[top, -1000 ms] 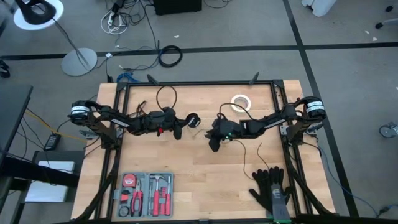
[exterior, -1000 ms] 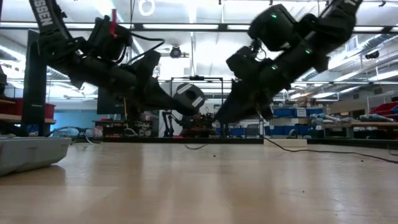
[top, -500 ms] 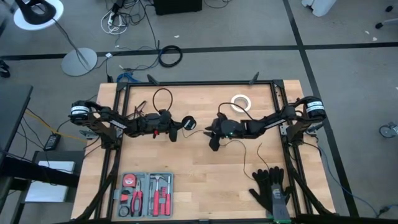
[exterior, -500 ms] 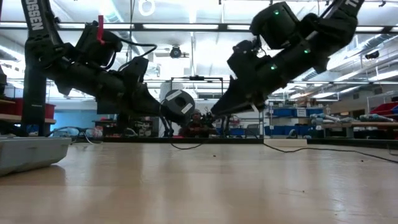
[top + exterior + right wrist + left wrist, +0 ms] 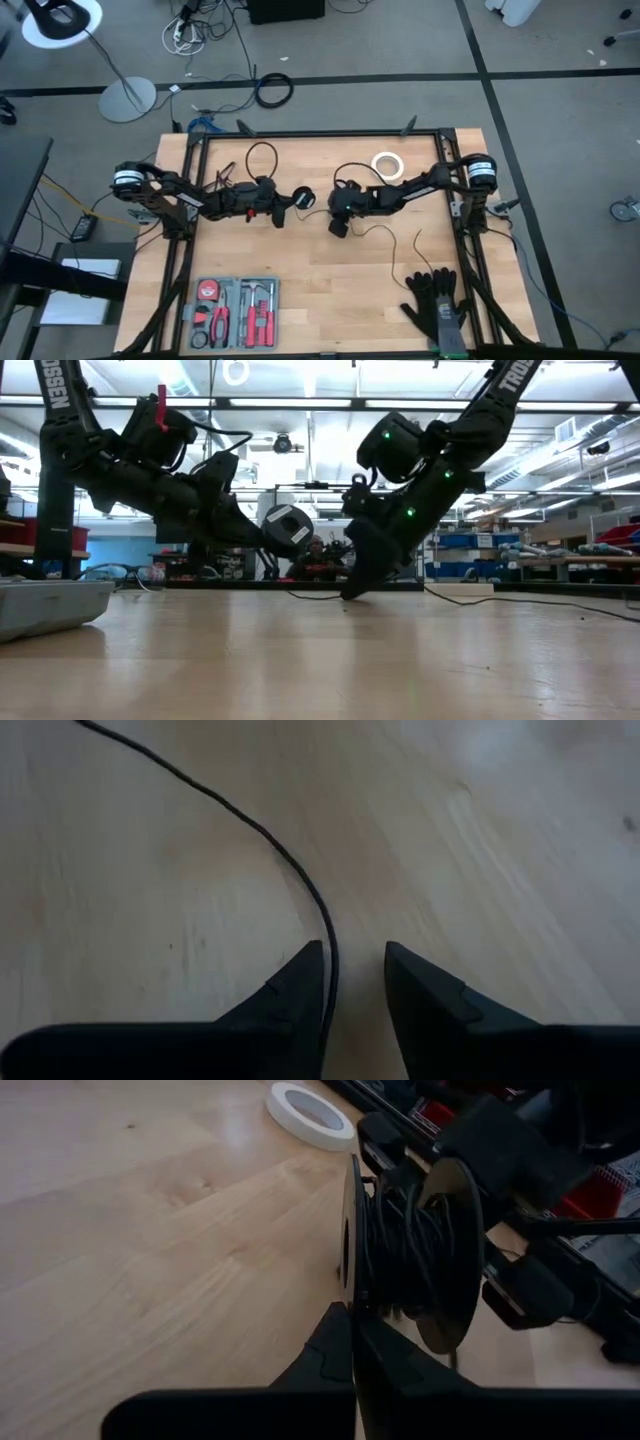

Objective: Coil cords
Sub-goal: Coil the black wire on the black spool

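A round black puck, made like a spool of two discs with thin black cord wound between them, hangs above the table's middle. My left gripper is shut on it. The rest of the cord lies in loose curves on the wood toward the right. My right gripper stands open just right of the puck. It slants down with its tips at the tabletop. A strand of the cord runs in between its fingers. My left gripper pinches the rim of the puck's one disc between its two shut fingers, coming nearly level from the table's left. The puck sits tilted, its axis slanting, clear of the table. My right gripper has the cord close along one finger's inner side; whether they touch, I cannot tell.
A white tape ring lies at the far right. A grey tray of red-handled tools sits at the near left edge, and black gloves lie at the near right. A loop of cable rises behind my left arm.
My right gripper has gone toward the table's left and down until its tips reach the wood, rolling and tipping steeper on the way. My left gripper sank a little with the puck early on, then kept still.
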You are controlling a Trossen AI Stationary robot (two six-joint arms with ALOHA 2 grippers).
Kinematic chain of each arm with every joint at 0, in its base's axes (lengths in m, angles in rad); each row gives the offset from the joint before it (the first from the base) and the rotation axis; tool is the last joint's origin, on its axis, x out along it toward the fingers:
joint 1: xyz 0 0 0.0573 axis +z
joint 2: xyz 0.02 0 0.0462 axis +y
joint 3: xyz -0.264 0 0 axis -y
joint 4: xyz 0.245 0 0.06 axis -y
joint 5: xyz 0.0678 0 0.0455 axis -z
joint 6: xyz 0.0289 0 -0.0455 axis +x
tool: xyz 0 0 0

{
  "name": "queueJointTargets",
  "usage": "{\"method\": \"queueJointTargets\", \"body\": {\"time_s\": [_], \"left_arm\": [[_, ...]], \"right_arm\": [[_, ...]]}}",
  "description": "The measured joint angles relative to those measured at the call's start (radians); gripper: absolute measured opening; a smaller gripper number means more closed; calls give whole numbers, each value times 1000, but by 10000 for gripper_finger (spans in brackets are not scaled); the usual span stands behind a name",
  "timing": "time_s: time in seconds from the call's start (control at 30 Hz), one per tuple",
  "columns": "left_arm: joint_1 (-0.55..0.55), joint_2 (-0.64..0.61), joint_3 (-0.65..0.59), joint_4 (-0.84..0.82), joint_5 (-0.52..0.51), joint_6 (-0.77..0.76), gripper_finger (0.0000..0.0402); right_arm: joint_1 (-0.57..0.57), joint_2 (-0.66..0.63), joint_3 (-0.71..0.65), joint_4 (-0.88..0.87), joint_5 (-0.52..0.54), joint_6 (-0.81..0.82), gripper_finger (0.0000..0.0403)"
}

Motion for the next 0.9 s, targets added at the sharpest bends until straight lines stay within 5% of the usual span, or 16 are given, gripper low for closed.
{"method": "queueJointTargets", "body": {"time_s": [0.27,0.9], "left_arm": [[5,0,0,0,0,2,0],[5,0,0,-7,110,56,0]], "right_arm": [[5,-10,1,-42,-32,60,9],[5,-278,-5,-580,127,322,1]]}}
